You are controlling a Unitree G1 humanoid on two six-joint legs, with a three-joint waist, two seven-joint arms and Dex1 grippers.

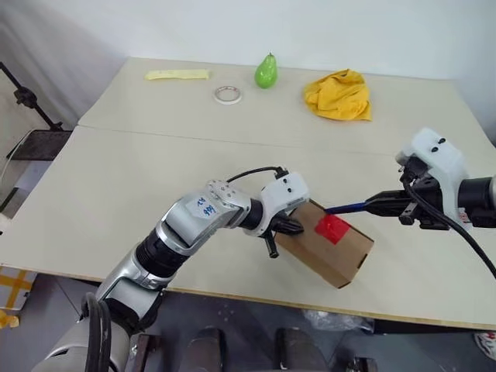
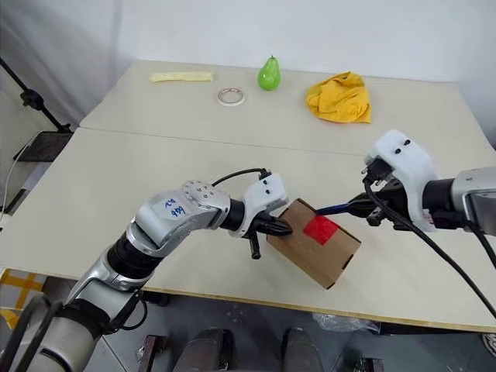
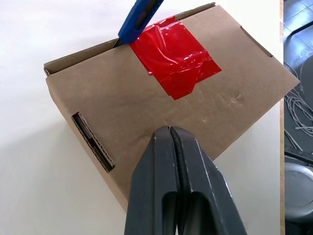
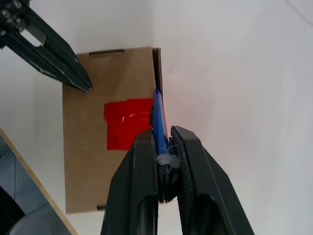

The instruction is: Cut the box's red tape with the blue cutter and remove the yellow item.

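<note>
Right wrist view shows it best: the right claw (image 4: pixel 164 147) grips the blue cutter (image 4: pixel 158 117), tip at the red tape (image 4: pixel 127 122) edge by the flap seam, seam in line with the blade. The left claw (image 3: pixel 171 139), pinched shut, presses the box (image 1: pixel 329 244) on the bench (image 1: pixel 155 170).

Even, bright, diffuse light falls from above on the pale beige bench (image 1: pixel 116 194), leaving only soft, faint shadows under the brown cardboard box (image 1: pixel 329 248). The glossy red tape patch (image 3: pixel 173 56) shows white glare streaks on its wrinkles. In the wrist views the nearest black fingers (image 3: pixel 181 196) look slightly soft.
</note>
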